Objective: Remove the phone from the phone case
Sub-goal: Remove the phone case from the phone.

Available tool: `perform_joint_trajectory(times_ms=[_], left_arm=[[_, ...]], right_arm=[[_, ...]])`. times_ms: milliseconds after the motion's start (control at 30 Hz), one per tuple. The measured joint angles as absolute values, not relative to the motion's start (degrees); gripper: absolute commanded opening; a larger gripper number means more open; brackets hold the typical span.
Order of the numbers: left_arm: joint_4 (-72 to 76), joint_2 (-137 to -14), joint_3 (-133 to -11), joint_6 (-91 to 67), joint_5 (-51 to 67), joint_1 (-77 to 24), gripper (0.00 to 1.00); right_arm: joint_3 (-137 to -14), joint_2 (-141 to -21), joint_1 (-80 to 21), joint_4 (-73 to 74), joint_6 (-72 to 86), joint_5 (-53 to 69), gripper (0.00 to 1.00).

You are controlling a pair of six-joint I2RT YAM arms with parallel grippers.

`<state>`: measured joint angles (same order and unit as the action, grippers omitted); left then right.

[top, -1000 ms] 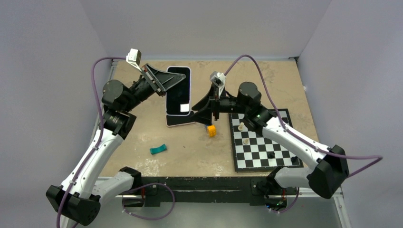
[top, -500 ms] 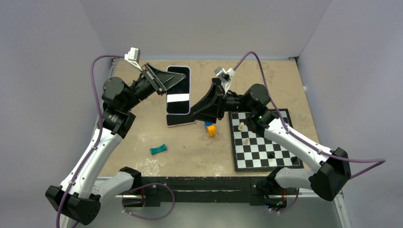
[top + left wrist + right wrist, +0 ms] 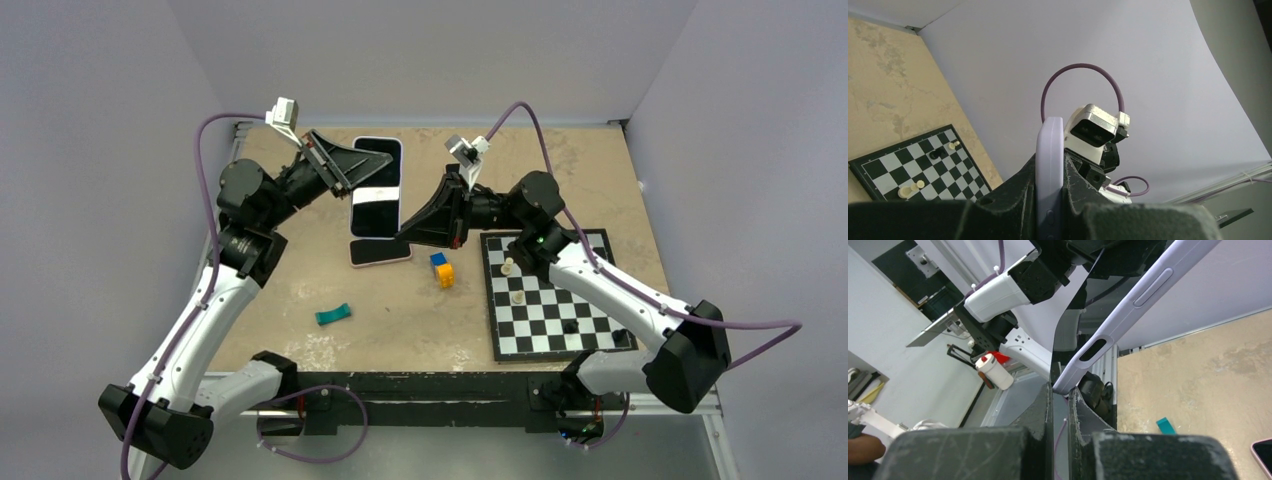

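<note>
The phone (image 3: 376,215) sits inside the lavender phone case (image 3: 1143,295), and the pair is held in the air above the back half of the tabletop (image 3: 400,320), screen up and carried between the two arms. In the overhead view the dark screen fills the case, with a pale band of reflection across its middle. Only a thin lavender rim shows around it.

The left end effector (image 3: 1049,197) is closed on the case. Its wrist view shows the lavender edge with its side buttons standing upright, pinched between the two fingers. The right end effector (image 3: 1060,407) is also closed, clamping the case at its near corner. In its wrist view the two fingers meet just below the rounded corner, and the case's side runs up and away to the right with a button and a slot cutout visible. The black glass lies along the case's inner side. Whether that corner of the phone has lifted out of the case, I cannot tell.

Beneath the held phone, a flat pink-rimmed item (image 3: 380,254) lies on the tabletop. Just right of it is a small blue-and-yellow block (image 3: 442,269). A teal piece (image 3: 333,314) lies nearer the arm bases. A chessboard (image 3: 585,305) occupies the right side under the right arm, carrying two pale pieces and two dark ones.
</note>
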<state>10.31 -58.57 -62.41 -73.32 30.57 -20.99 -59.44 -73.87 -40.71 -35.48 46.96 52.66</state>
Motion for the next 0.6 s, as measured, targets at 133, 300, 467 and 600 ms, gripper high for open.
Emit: perform_joint_trajectory(times_ms=[133, 300, 467, 600], left_arm=[[11.94, -58.96, -62.41, -76.03, 32.64, -20.62, 0.0], [19.73, -60.69, -59.53, -87.11, 35.59, -19.86, 0.0], [23.18, -60.88, -57.3, -95.59, 34.2, -18.26, 0.0], [24.67, -60.73, -57.25, -98.37, 33.98, -19.31, 0.0]], right_arm=[[-59.81, -73.69, -41.06, -35.14, 43.64, 53.06, 0.0], [-61.91, -71.83, -41.76, -28.93, 30.11, 52.29, 0.0], [-68.64, -73.95, -42.02, -19.99, 19.38, 52.27, 0.0], [-74.0, -77.21, -42.28, -15.94, 16.12, 44.01, 0.09]])
